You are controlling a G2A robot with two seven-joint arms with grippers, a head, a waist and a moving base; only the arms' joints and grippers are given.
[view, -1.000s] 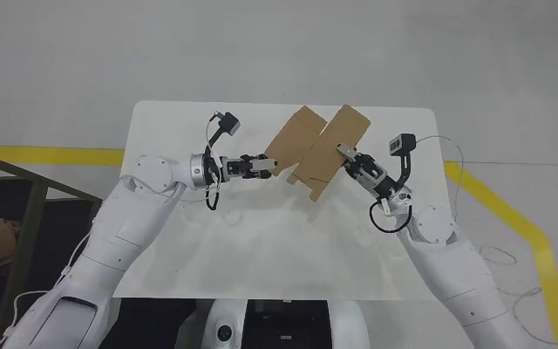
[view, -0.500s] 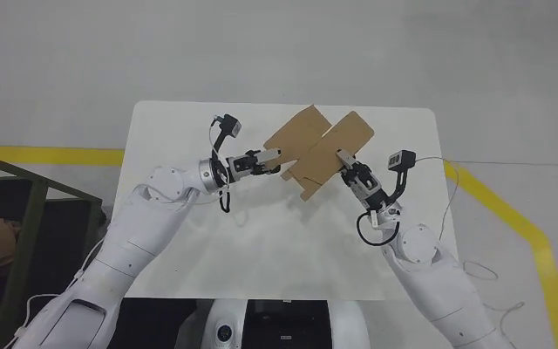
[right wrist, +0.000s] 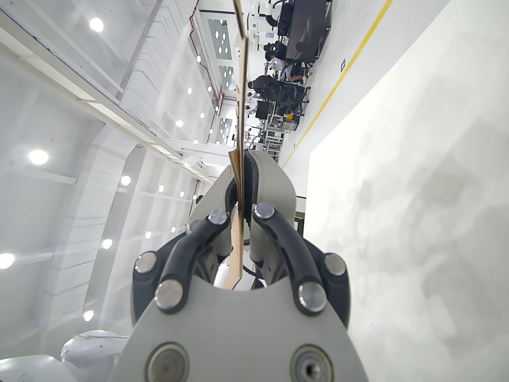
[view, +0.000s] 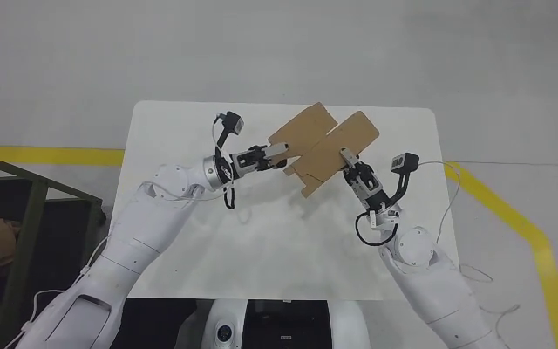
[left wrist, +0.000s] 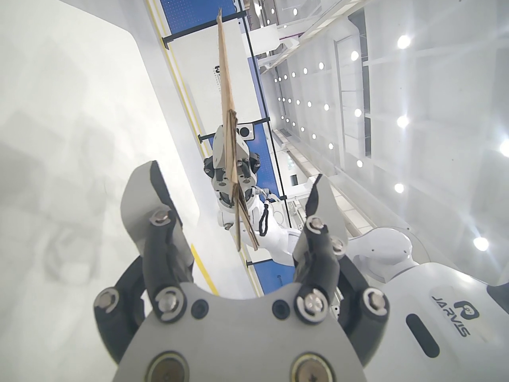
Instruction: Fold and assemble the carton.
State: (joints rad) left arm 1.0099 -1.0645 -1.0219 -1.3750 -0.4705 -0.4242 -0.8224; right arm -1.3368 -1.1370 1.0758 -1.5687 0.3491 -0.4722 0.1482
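1. The carton (view: 323,147) is a flat brown blank, not yet folded, held above the far half of the white table (view: 174,140).
2. Right gripper (right wrist: 240,170): the fingers are pinched narrow on the carton's edge nearest it, with the board sandwiched edge-on between both pads.
3. Left gripper (view: 281,155): the fingers are spread wide at the carton's opposite edge. In the left wrist view the board lines up with the gap between them. I cannot tell whether either pad touches it.

Looking straight down from high above the table (view: 279,244). Sitting close behind the left gripper (left wrist: 234,178) and right gripper (right wrist: 240,160), facing outward low over the table. Sharing the carton (view: 309,131) above the table, edge-on.
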